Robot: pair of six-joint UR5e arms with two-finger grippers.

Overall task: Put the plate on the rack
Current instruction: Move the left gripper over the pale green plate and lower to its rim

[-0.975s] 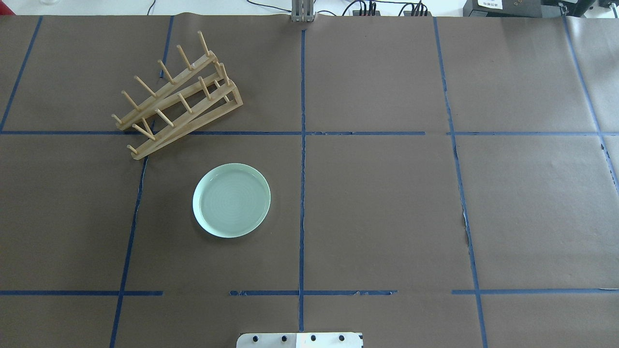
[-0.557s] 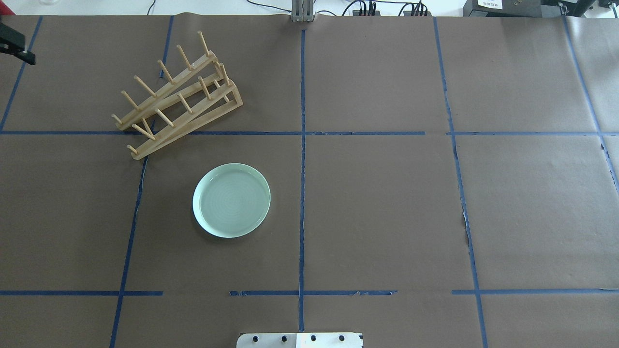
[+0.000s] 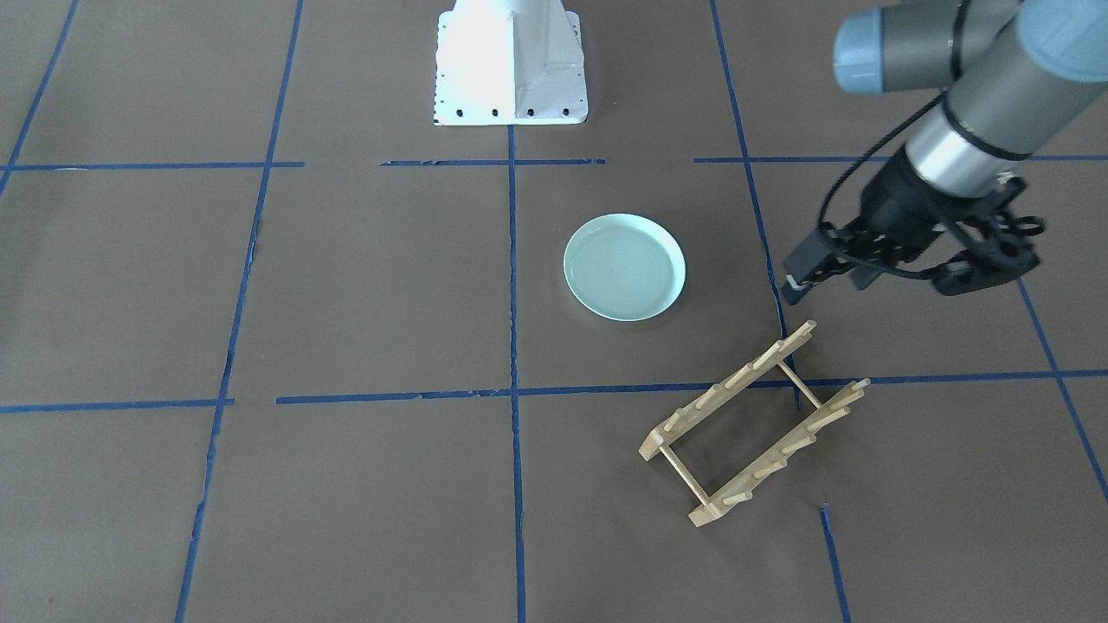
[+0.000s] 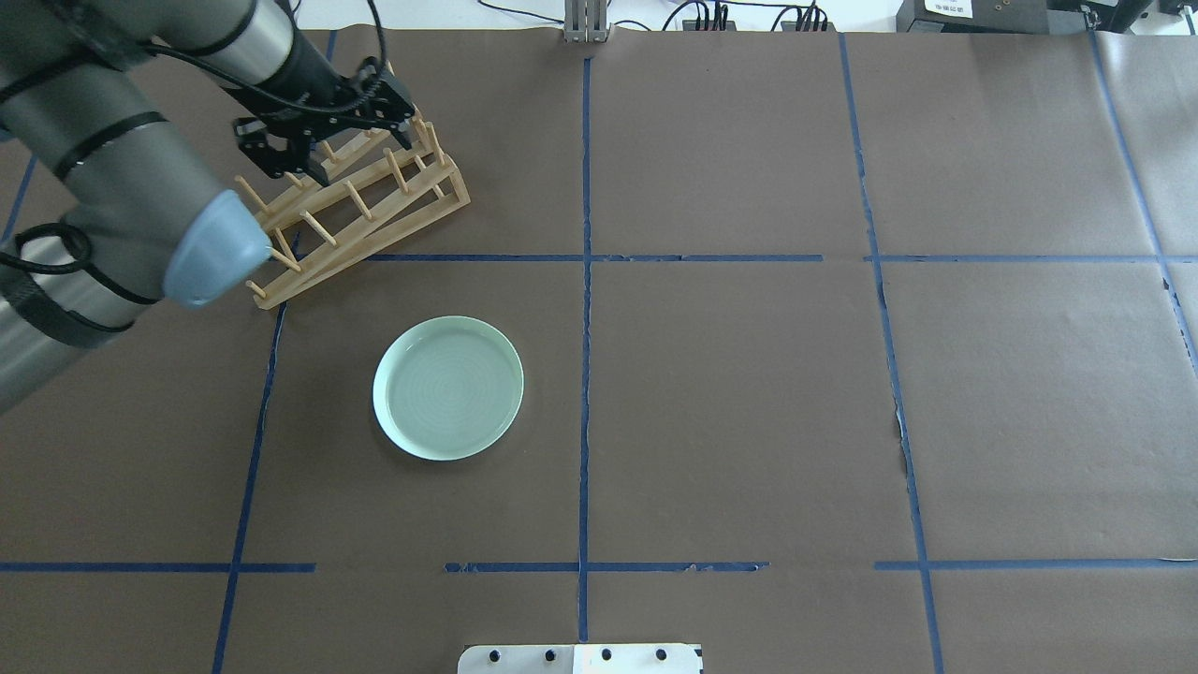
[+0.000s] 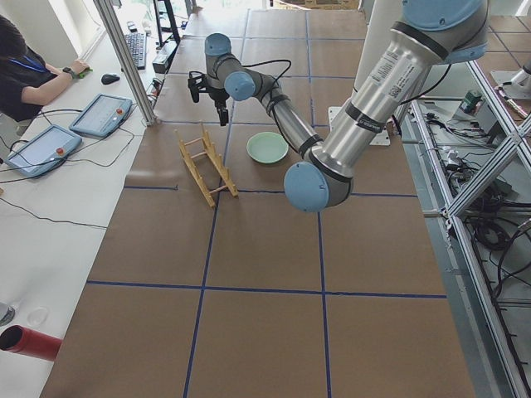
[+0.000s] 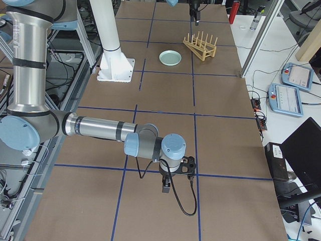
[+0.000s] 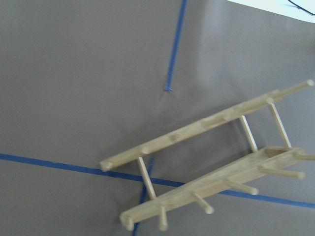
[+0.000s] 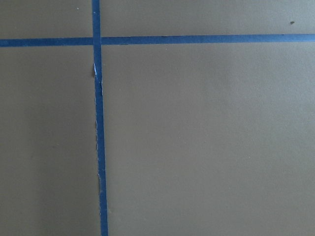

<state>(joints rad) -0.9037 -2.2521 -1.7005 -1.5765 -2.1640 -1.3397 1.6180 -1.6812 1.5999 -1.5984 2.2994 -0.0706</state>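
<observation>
Jaws on my left gripper (image 4: 328,136) look spread apart and hold nothing. It hangs over the far rail of the rack (image 4: 374,201), whose 2 peg rows show below its wrist camera. From that gripper, the plate (image 4: 448,388) lies flat on the table (image 4: 749,374), back toward the base, past the rack. My right gripper (image 6: 175,171) is well apart; its jaws stand open.

Pale mint-green plate (image 4: 448,388) with faint concentric rings, light-wood rack (image 4: 416,213) — brown table (image 4: 749,393) with blue tape (image 4: 586,374) grid
</observation>
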